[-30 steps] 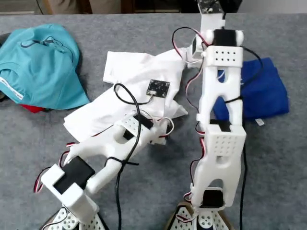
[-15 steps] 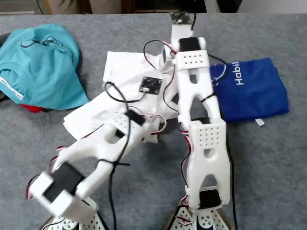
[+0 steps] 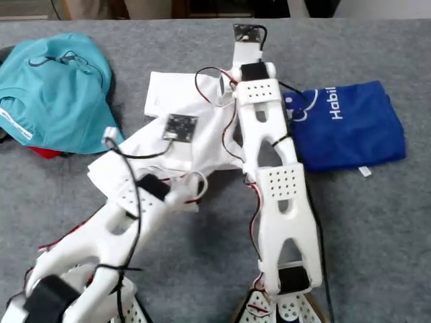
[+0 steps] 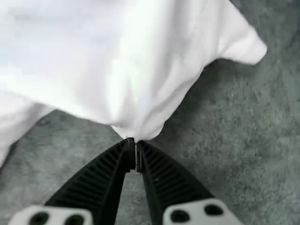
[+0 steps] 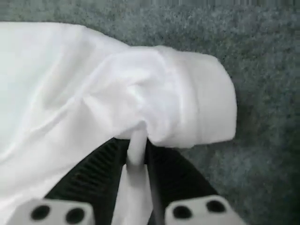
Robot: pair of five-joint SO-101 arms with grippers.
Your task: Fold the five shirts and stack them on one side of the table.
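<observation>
White shirt (image 3: pixel 172 94): crumpled in the middle of the grey table (image 3: pixel 377 222), one sleeve spread toward the far side.
Blue shirt (image 3: pixel 357 128): folded, just right of the white one, its left edge hidden by the right arm.
Teal shirt (image 3: pixel 57 94): bunched at the far left, well apart, lying on a red shirt (image 3: pixel 46 153).
In the way: both arms and their cables cross the white cloth's near and right parts.
Left gripper (image 4: pixel 136 145): fingers clenched on the cloth's near edge; arm slants in from the near left.
Right gripper (image 5: pixel 136 140): fingers pinching a rolled fold of the same garment; arm stretched almost straight toward the far edge.
</observation>
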